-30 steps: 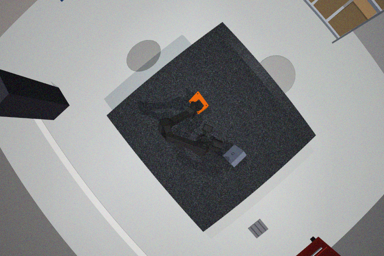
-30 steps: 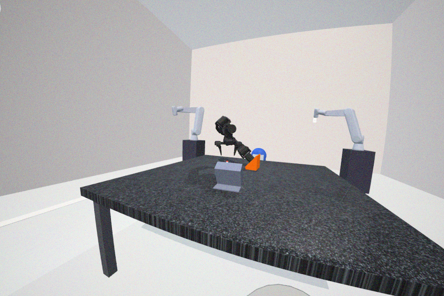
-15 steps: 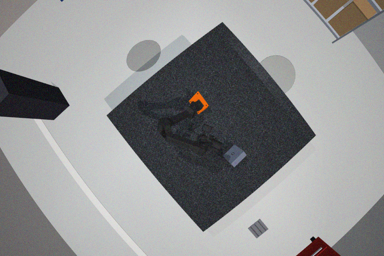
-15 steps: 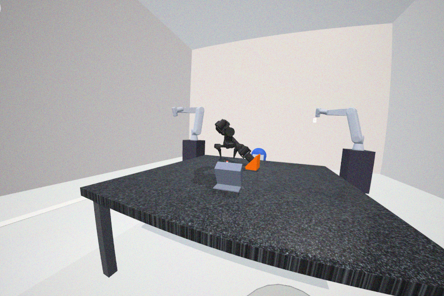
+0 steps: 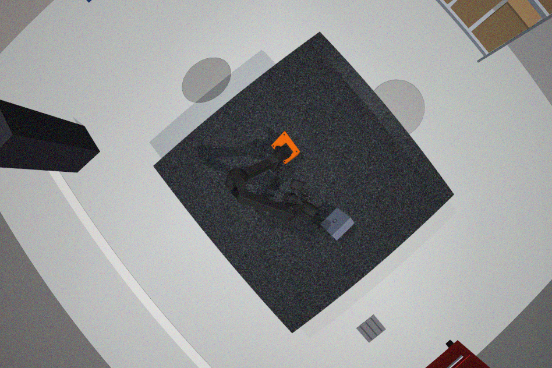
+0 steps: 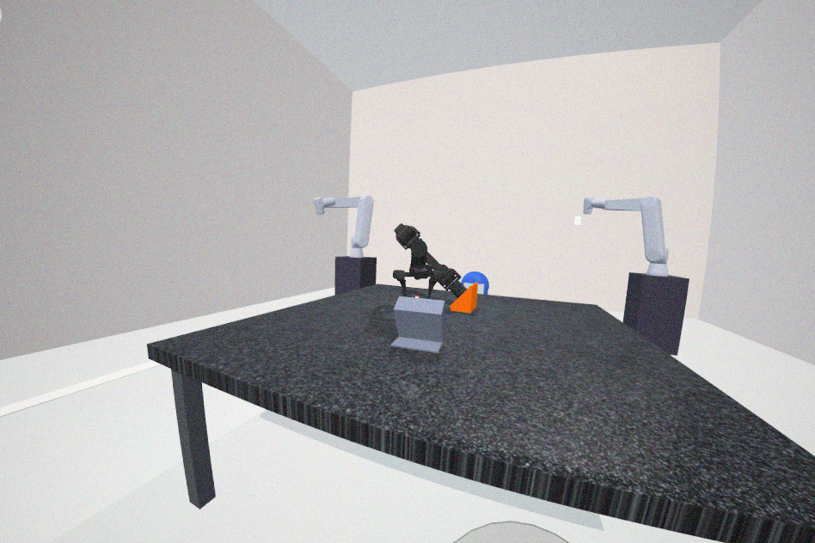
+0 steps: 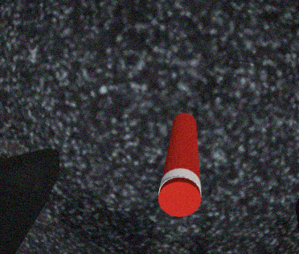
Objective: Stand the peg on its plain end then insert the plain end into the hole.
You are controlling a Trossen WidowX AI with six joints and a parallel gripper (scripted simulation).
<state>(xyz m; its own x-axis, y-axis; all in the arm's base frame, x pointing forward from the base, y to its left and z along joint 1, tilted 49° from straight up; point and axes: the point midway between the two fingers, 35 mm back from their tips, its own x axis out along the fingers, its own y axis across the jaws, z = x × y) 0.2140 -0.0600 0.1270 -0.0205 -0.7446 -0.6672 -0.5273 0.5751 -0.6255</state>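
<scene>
The red peg [image 7: 185, 149] stands upright on the dark table [image 5: 372, 165] [image 6: 549, 397], its white-banded end up towards the wrist camera. Only its red and white top [image 6: 416, 296] shows over the panel in the exterior view; I cannot make it out in the top view. My gripper [image 6: 416, 295] [image 7: 182, 183] is wide open and points down, with one finger on each side of the peg, touching neither in the wrist view. The grey-blue sloped panel [image 5: 340, 216] [image 6: 419, 325] shows its hole [image 5: 333, 220] in the top view; the exterior camera sees its back.
An orange bracket [image 5: 286, 139] [image 6: 468, 301] stands at the arm's base. The arm's upper links [image 5: 264, 205] [image 6: 417, 247] reach over the table close to the panel. Two grey arms [image 6: 364, 221] [image 6: 653, 227] on dark pedestals stand beyond the table.
</scene>
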